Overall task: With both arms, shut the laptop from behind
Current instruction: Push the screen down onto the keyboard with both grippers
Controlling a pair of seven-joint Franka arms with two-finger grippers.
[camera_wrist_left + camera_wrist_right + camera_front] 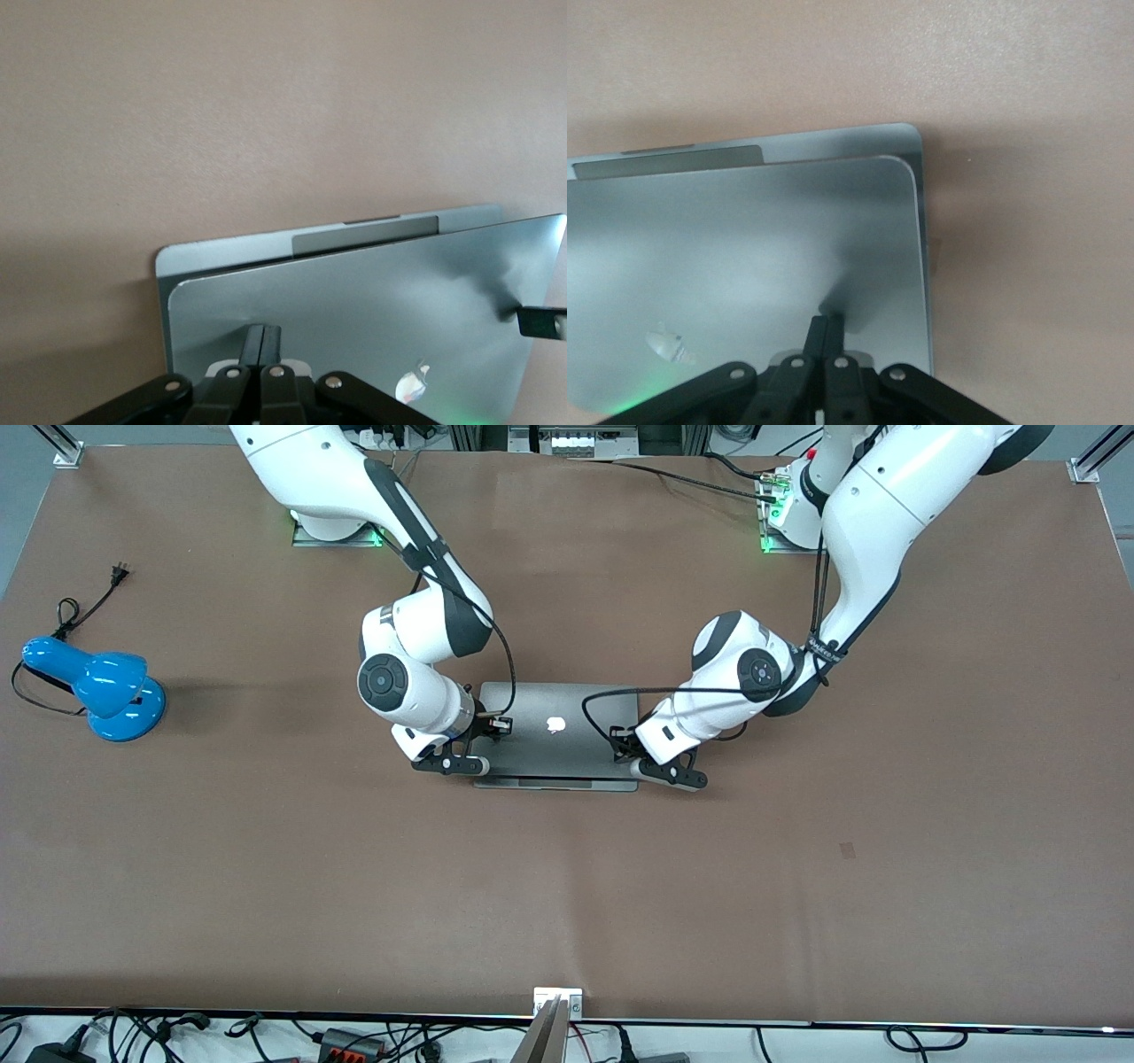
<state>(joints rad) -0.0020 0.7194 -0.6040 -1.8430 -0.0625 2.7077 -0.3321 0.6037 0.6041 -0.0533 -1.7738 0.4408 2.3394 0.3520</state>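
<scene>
The laptop (558, 735) lies near the middle of the table (797, 886), with its lid almost down: in both wrist views a narrow strip of the base still shows past the lid's front edge, so the lid is not fully flat. The apple logo (556, 724) faces up.

The left gripper (263, 341) rests on the lid near the edge toward the left arm's end of the table, and its fingers are pressed together with nothing between them. The right gripper (826, 332) touches the lid near the edge toward the right arm's end, with its fingers also closed on nothing. Both fingertips sit on the lid surface, inside its corners.

Around the laptop the brown table is bare on the side nearer to the front camera. A blue desk lamp (102, 684) stands well apart, at the right arm's end of the table, with its black cord (75, 611) lying beside it.
</scene>
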